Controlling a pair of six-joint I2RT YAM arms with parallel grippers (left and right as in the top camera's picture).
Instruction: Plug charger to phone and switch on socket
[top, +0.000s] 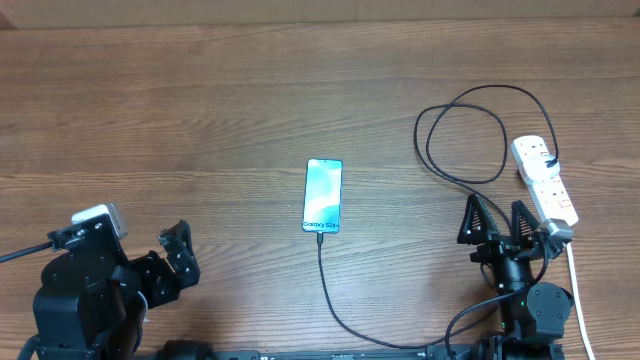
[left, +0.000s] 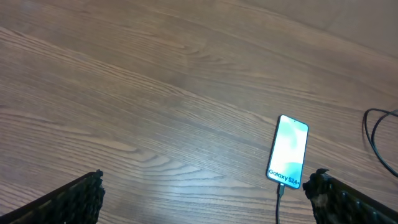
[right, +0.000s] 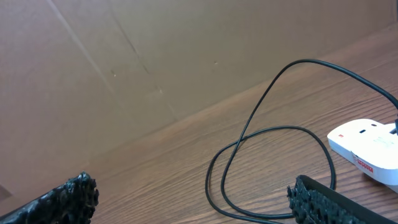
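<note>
The phone (top: 322, 195) lies flat in the middle of the table, its light blue screen lit; it also shows in the left wrist view (left: 289, 150). The black charger cable (top: 335, 300) is plugged into the phone's near end, runs toward the front edge, and loops (top: 460, 135) at the right up to the white socket strip (top: 545, 180). The loop (right: 267, 143) and the strip's end (right: 367, 146) show in the right wrist view. My left gripper (top: 175, 255) is open and empty at the front left. My right gripper (top: 497, 222) is open and empty just left of the strip.
The strip's white cord (top: 578, 300) runs toward the front right edge past the right arm's base. A brown cardboard wall (right: 155, 56) stands behind the table's far edge.
</note>
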